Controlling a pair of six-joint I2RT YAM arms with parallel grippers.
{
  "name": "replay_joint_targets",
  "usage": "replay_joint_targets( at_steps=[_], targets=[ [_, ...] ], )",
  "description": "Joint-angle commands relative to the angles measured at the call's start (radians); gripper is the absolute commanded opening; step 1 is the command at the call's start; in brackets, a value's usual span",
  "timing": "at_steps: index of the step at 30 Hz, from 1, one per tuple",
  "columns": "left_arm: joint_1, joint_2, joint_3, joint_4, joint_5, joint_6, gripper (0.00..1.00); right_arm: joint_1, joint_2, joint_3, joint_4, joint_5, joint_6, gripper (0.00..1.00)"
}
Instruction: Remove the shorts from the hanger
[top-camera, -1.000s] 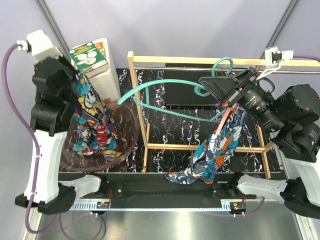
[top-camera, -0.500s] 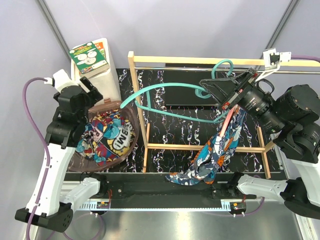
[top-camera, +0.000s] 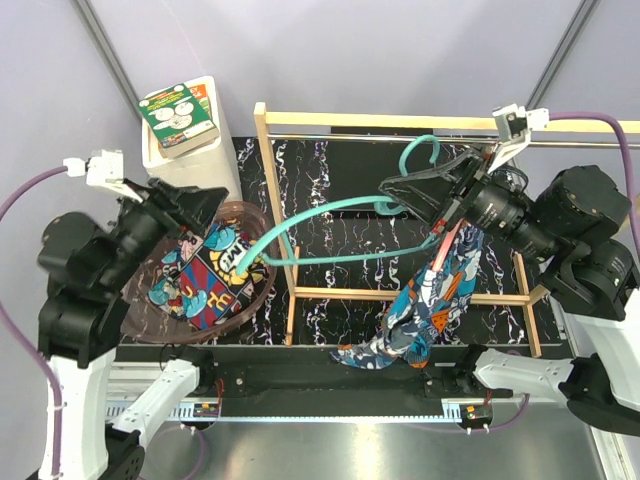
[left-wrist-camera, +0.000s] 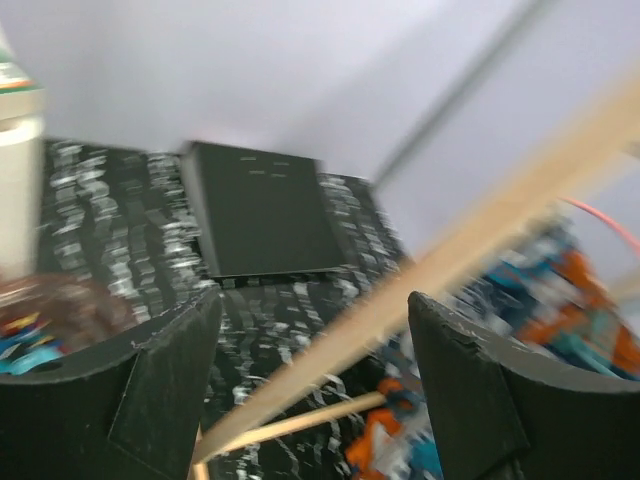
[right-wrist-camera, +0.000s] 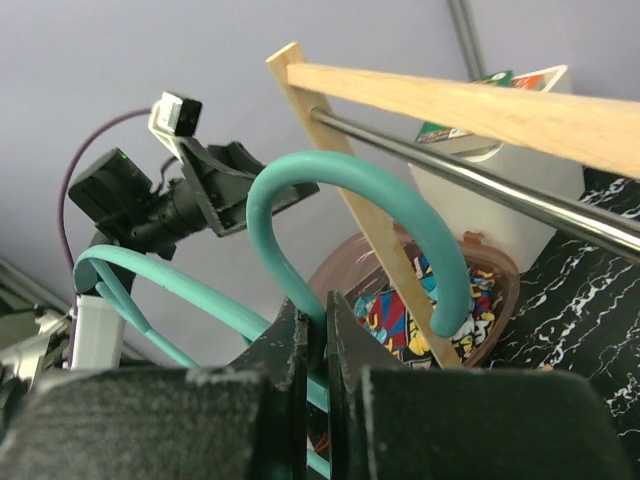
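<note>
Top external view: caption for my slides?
Right gripper grips teal hanger, teal-orange shorts dangling below; comic-print shorts lie in brown bowl, left gripper open.

The pale wooden rack's left post (top-camera: 291, 250) stands between the brown translucent bowl (top-camera: 262, 290) and the rack's inside. The teal plastic hanger (top-camera: 330, 212) sweeps across that post, its long arm ending over the bowl's right rim, barring a sideways pass at that height. Beneath it the black marbled tabletop (top-camera: 350, 255) lies open between the post and the teal, orange and white shorts (top-camera: 430, 300), which hang down the rack's right half across the low wooden crossbar (top-camera: 350, 293). A white tub (top-camera: 215, 160) walls the bowl's far side. The left gripper (top-camera: 205, 203) seems to hover over the bowl's far-left rim, though depth is hard to judge.
</note>
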Motion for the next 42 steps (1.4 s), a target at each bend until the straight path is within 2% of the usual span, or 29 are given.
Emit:
replay_joint_targets(
  at_steps=[1,5,6,10,18,23,26,29,30,31,32,35,38,42],
  targets=[
    [0.003,-0.044,0.07,0.095,0.348,-0.028,0.79,0.001,0.016,-0.005,0.02,-0.152,-0.036,0.0],
    [0.002,-0.031,0.034,0.291,0.662,-0.181,0.78,0.001,0.031,-0.025,-0.005,-0.208,-0.053,0.0],
    [0.003,-0.025,0.026,0.362,0.692,-0.243,0.78,0.001,0.033,-0.03,-0.017,-0.215,-0.056,0.0],
    [0.003,0.008,0.044,0.369,0.79,-0.288,0.75,0.001,0.049,-0.044,-0.037,-0.232,-0.074,0.0],
    [-0.024,0.056,0.053,0.372,0.821,-0.362,0.68,0.001,0.077,-0.079,-0.042,-0.212,-0.157,0.0],
    [-0.078,0.064,0.073,0.298,0.767,-0.284,0.65,0.001,0.118,-0.033,-0.042,-0.155,-0.191,0.0],
    [-0.162,0.102,0.13,0.139,0.671,-0.162,0.64,0.001,0.137,-0.011,-0.045,-0.146,-0.197,0.0],
    [-0.329,0.154,0.205,0.01,0.525,-0.039,0.63,0.001,0.148,-0.004,-0.052,-0.136,-0.199,0.0],
    [-0.418,0.165,0.222,-0.012,0.484,-0.014,0.62,0.001,0.148,-0.002,-0.055,-0.133,-0.199,0.0],
    [-0.454,0.177,0.236,-0.035,0.409,0.009,0.63,0.001,0.151,-0.002,-0.055,-0.129,-0.199,0.0],
    [-0.506,0.202,0.25,-0.082,0.376,0.047,0.61,0.001,0.149,0.001,-0.057,-0.129,-0.197,0.0],
    [-0.566,0.249,0.303,-0.172,0.284,0.119,0.53,0.001,0.146,0.006,-0.058,-0.13,-0.194,0.0],
    [-0.618,0.255,0.325,-0.182,0.175,0.17,0.46,0.0,0.138,0.001,-0.058,-0.132,-0.188,0.0],
    [-0.647,0.259,0.339,-0.177,0.103,0.209,0.38,0.001,0.129,-0.008,-0.051,-0.141,-0.176,0.0]
  ],
)
